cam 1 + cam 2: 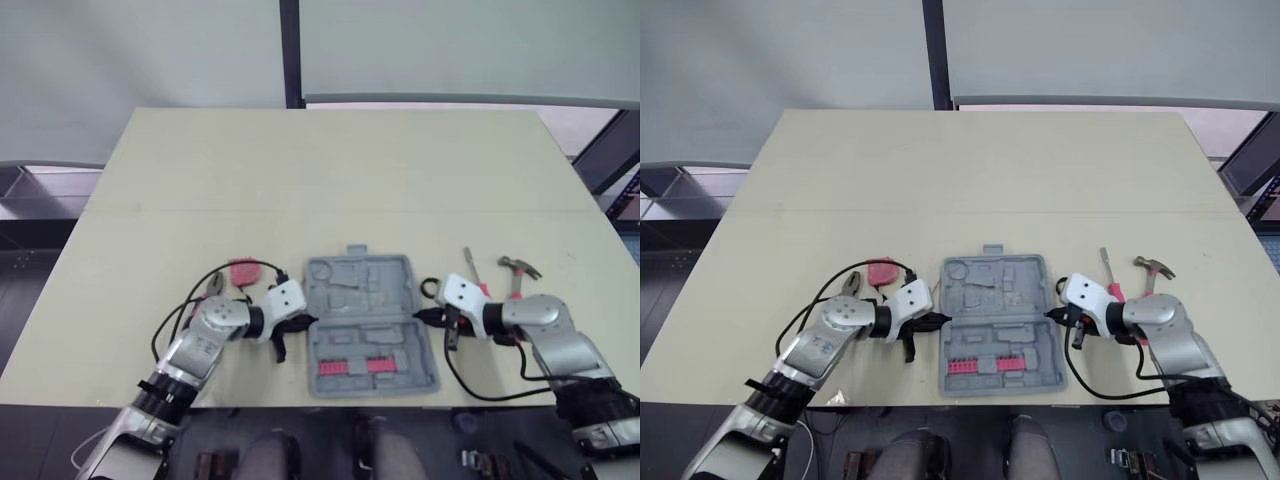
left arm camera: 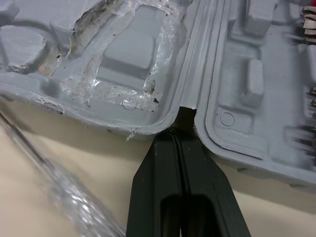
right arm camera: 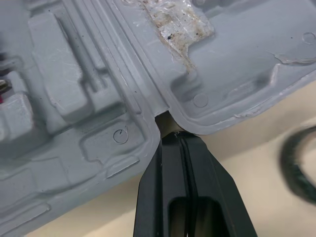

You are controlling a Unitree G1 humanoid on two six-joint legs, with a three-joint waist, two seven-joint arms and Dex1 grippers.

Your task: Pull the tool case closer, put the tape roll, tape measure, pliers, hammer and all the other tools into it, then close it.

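Near the bench (image 1: 300, 180) front edge, our case (image 1: 372, 325) lies open. Left fingers (image 2: 158, 187) and right fingers (image 3: 165, 182) are pressed shut, empty, tips in its hinge notches. Pull is still under way, we reckon; next we back off and grab the hammer (image 1: 520, 268).

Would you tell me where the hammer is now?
Left eye view: the hammer lies on the table, right of the open tool case, beside the screwdriver.

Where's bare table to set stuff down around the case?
Free: the far half of the table beyond the tool case, edge to edge. Crowded: left of the case, tape measure and left gripper; right of it, tape roll, screwdriver, hammer and right gripper.
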